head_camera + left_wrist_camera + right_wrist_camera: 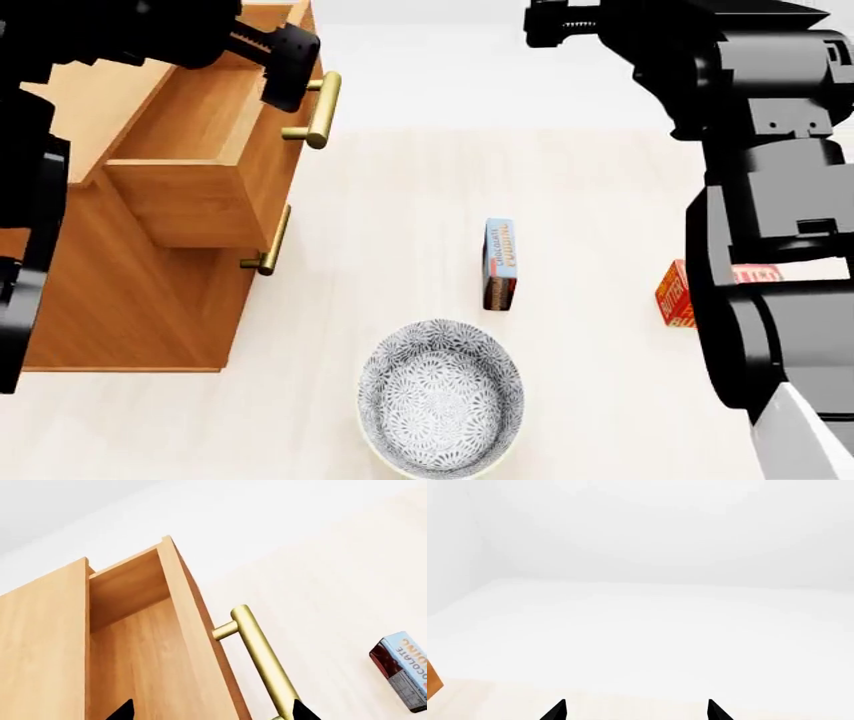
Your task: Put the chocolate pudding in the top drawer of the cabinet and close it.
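Observation:
The cabinet (134,300) stands at the left with its top drawer (200,130) pulled out and nothing visible inside. My left gripper (287,65) hovers over the drawer's front by the brass handle (322,108). In the left wrist view this gripper (213,712) is open, its tips straddling the drawer front (200,645) and the handle (260,655). The chocolate pudding (501,263) stands on edge on the floor at mid-view, apart from both grippers, and also shows in the left wrist view (403,669). My right gripper (636,712) is open, raised high at the upper right (547,20), holding nothing.
A patterned bowl (441,395) sits in front of the pudding, near the lower edge. A red-orange butter box (674,292) lies at the right, partly behind my right arm. The lower drawer is shut, its handle (271,240) below the open drawer.

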You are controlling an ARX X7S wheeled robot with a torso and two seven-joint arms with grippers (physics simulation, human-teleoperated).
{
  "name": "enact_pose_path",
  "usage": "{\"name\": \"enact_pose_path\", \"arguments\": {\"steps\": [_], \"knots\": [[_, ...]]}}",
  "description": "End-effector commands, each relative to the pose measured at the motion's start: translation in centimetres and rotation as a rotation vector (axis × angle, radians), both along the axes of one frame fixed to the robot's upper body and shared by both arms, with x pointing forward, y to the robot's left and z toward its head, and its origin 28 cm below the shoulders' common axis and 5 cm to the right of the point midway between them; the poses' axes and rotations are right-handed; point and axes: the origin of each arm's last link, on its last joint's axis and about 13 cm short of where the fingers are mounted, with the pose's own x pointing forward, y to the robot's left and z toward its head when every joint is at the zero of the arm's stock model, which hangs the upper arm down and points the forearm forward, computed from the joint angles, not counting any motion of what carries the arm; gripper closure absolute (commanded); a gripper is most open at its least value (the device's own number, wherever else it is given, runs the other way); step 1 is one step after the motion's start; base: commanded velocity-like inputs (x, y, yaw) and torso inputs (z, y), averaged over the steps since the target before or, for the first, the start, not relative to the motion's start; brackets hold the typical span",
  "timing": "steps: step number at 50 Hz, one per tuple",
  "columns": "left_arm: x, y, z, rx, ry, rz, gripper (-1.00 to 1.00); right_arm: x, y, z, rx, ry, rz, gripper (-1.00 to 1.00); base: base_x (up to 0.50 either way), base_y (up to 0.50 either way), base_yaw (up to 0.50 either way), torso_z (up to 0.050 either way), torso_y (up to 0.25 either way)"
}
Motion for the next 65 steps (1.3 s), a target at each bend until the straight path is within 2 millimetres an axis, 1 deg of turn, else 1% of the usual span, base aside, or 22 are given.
{"name": "enact_pose_path", "arguments": {"steps": [1,24,36,54,65], "knots": [[-0.1,-0.3,-0.8,0.007,0.044,-0.016,-1.0,0.0,-0.1,-0.3,0.002,0.004,-0.001,-1.0,0.0,0.0,0.0,0.0,0.0],[0.5,-0.4,-2.9,-0.001,0.104,-0.015,-1.0,0.2,0.1,-0.3,-0.006,0.009,0.002,-1.0,0.0,0.0,0.0,0.0,0.0],[0.5,-0.6,-3.4,-0.01,0.118,-0.028,-1.0,0.2,0.1,-0.5,-0.008,0.013,0.003,-1.0,0.0,0.0,0.0,0.0,0.0],[-0.1,-2.3,-3.5,-0.031,0.125,-0.11,-1.0,0.1,0.0,-0.5,-0.014,0.017,-0.001,-1.0,0.0,0.0,0.0,0.0,0.0],[-0.6,-4.0,-3.0,-0.033,0.12,-0.181,-1.0,-0.1,-0.3,-0.5,-0.016,0.022,-0.012,-1.0,0.0,0.0,0.0,0.0,0.0]]}}
